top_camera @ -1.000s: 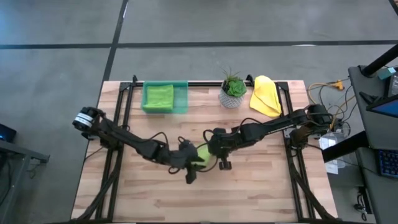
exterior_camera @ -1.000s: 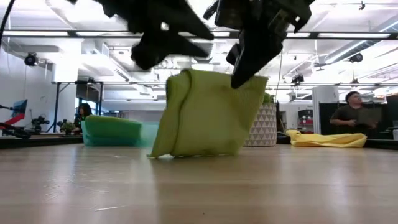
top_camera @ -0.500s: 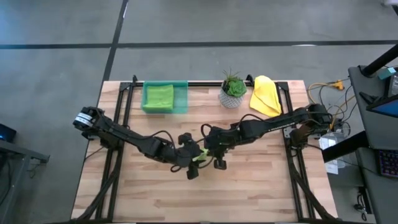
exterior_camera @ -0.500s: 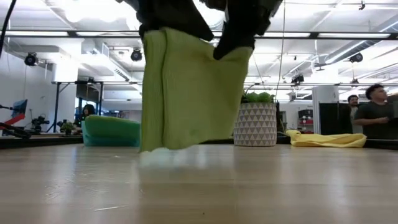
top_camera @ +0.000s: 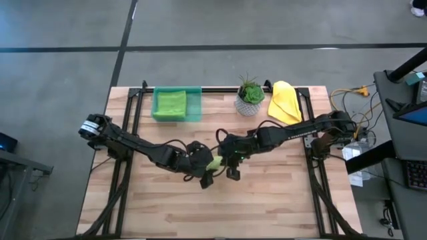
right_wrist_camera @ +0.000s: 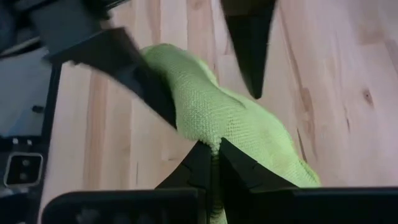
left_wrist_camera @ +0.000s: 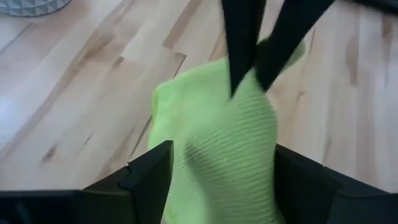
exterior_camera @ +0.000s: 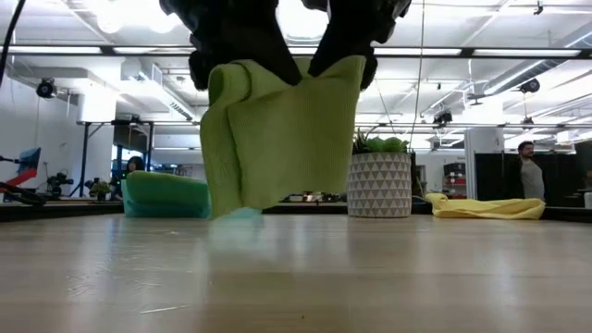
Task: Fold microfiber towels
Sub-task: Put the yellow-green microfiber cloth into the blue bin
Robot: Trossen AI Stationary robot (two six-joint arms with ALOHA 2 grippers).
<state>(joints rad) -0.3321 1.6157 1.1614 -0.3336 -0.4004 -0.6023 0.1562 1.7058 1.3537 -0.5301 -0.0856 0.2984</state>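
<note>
You see a grey concrete floor [top_camera: 60, 100] around the wooden table [top_camera: 267, 200], strip ceiling lights [exterior_camera: 518, 51] overhead, and a person [exterior_camera: 529, 176] standing far back in the room.

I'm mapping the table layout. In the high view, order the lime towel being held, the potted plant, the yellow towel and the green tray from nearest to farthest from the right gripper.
From the right gripper, whose jaws are shut on the cloth:
1. lime towel, in its grip at mid-table.
2. potted plant, at the far edge.
3. green tray at the far left.
4. yellow towel at the far right.
</note>
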